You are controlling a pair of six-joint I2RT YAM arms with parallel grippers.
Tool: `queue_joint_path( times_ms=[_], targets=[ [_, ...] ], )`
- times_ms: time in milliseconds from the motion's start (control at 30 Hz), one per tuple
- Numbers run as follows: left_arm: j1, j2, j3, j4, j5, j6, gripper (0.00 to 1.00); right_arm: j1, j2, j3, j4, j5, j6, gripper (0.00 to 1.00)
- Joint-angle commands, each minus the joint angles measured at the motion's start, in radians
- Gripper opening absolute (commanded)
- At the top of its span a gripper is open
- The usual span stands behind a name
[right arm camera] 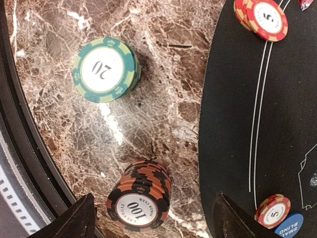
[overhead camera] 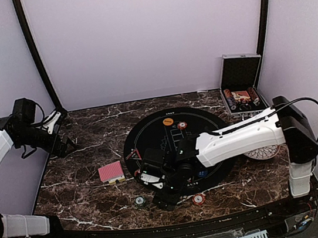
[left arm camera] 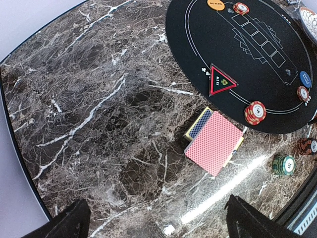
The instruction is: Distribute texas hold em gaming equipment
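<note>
While hanging low over marble (right arm camera: 158, 114) at the near edge of the mat (right arm camera: 233, 124), straddles black stack (right arm camera: 139, 202) with right gripper (right arm camera: 153, 224) spread wide, touching it on neither side. Near it, also on marble: green stack (right arm camera: 105, 70). On the mat's rim: red stack (right arm camera: 262, 19), plus red chip (right arm camera: 272, 210) just beside blue disc (right arm camera: 289, 225). Farther across the mat: orange disc (left arm camera: 216, 4) and triangle marker (left arm camera: 221, 80). Left of the mat, flat on marble: cards (left arm camera: 214, 143), red backs up. Far left, above marble: left gripper (left arm camera: 158, 228), fingers wide apart, gripping nothing.
</note>
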State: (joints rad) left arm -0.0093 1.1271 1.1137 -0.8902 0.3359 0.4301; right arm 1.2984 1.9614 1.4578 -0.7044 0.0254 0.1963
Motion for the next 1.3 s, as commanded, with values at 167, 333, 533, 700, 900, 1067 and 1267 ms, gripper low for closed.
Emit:
queue_joint_path(
  times_ms=[167, 333, 533, 700, 900, 1067, 1267],
  targets=[
    [-0.001, -0.036, 0.028, -0.033, 0.009, 0.004, 0.99, 0.017, 0.035, 0.029, 0.002, 0.007, -0.009, 0.76],
    [-0.001, -0.038, 0.029, -0.035, 0.009, 0.001, 0.99, 0.019, 0.046, 0.025, 0.013, 0.006, -0.010, 0.72],
    [-0.001, -0.039, 0.031, -0.038, 0.002, 0.005, 0.99, 0.022, 0.056, 0.038, 0.014, 0.007, -0.015, 0.63],
    [-0.001, -0.039, 0.026, -0.034, 0.001, 0.005, 0.99, 0.022, 0.066, 0.041, 0.012, 0.014, -0.018, 0.55],
    [-0.001, -0.038, 0.022, -0.032, 0.002, 0.004, 0.99, 0.024, 0.058, 0.044, 0.014, 0.011, -0.018, 0.44],
    [-0.001, -0.036, 0.020, -0.032, 0.002, 0.005, 0.99, 0.025, 0.038, 0.050, -0.001, 0.020, -0.015, 0.35],
    [-0.001, -0.039, 0.013, -0.029, 0.005, 0.004, 0.99, 0.030, 0.008, 0.070, -0.026, 0.017, -0.012, 0.33]
  ],
)
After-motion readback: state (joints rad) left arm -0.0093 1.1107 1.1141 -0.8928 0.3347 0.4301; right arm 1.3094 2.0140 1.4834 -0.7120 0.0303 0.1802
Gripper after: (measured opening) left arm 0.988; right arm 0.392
